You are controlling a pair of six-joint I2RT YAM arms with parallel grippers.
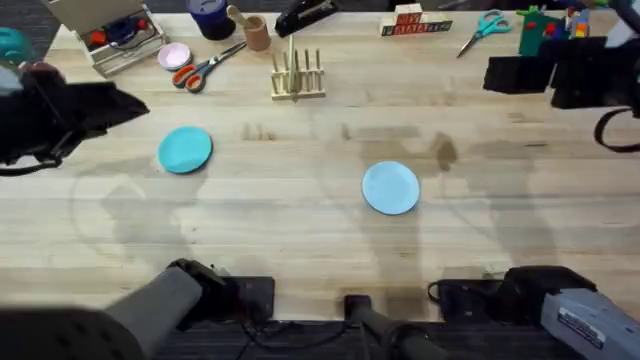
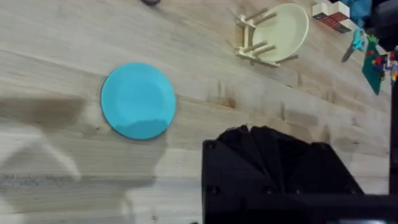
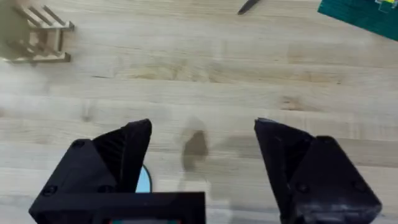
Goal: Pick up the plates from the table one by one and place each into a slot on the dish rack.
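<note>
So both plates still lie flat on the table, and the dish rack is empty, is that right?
Not quite. The teal plate and the pale blue plate do lie flat on the table, but the dish rack is not empty: the left wrist view shows a cream plate standing between its pegs.

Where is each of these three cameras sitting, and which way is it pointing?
Overhead: above the arms' bases, looking down and forward over the table; both arms show at the edges.
Left wrist: on the left arm, looking down at the teal plate and the dish rack; its own black end effector is at the bottom.
Right wrist: on the right arm, facing the table; right end effector open.
Shared: the dish rack appears in all three.
</note>
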